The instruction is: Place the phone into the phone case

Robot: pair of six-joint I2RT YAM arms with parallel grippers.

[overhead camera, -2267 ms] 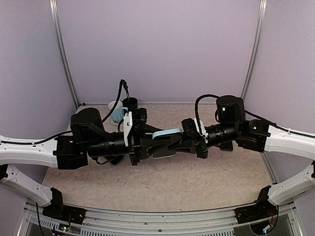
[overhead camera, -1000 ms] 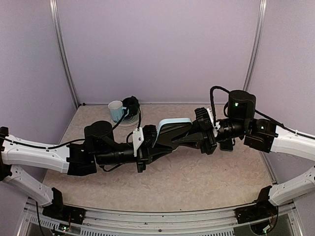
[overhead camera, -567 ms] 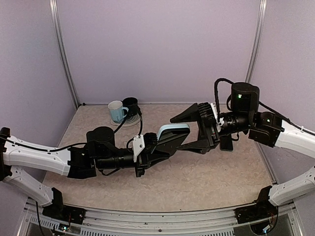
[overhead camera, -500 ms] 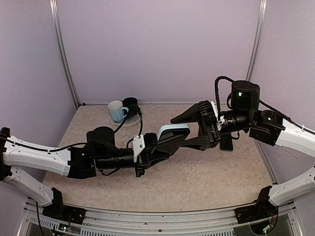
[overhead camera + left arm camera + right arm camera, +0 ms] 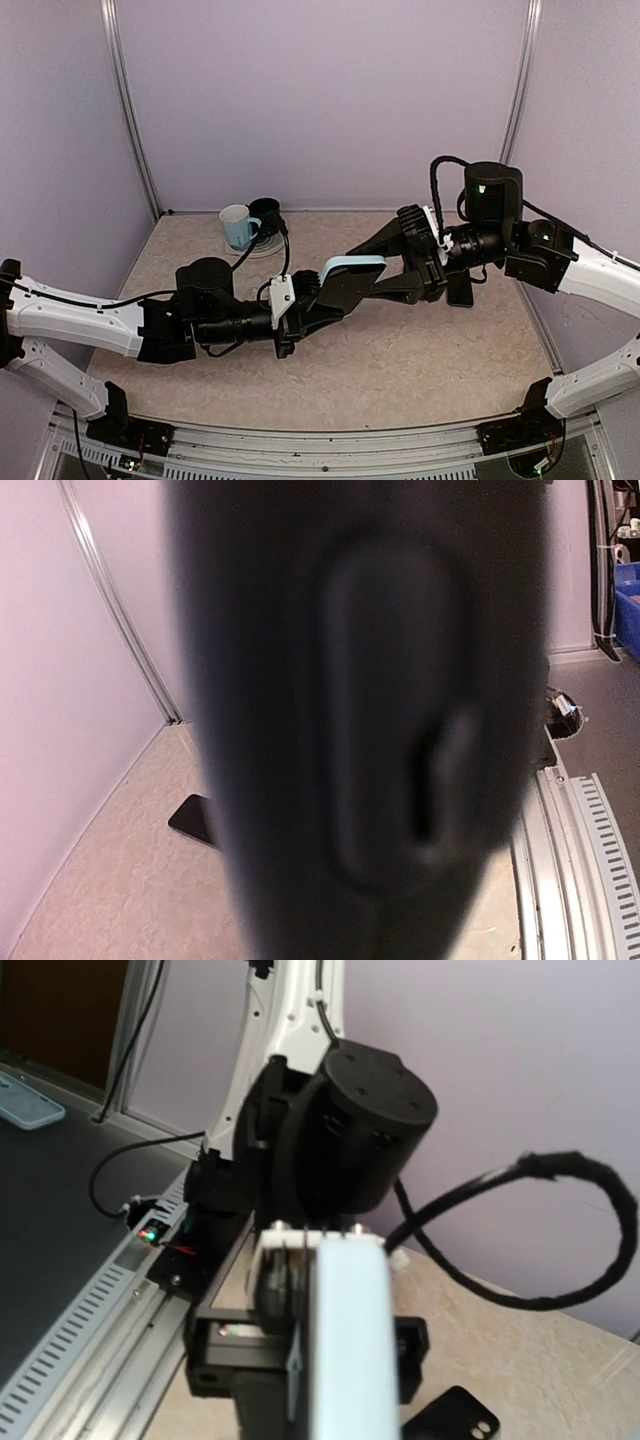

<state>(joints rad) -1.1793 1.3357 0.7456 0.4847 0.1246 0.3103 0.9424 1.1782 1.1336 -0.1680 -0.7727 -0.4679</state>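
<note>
Clamping one end of the pale-blue phone case [image 5: 354, 262], the left gripper [image 5: 314, 296] holds it aloft. The right gripper [image 5: 370, 272], spread wide, straddles its other end; the black phone [image 5: 460, 291] lies beyond, below.

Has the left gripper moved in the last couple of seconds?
Yes. The left gripper has moved down, lower over the table.

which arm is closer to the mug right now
Left. The left arm sits just in front of the mug; the right arm is far off to its right.
</note>
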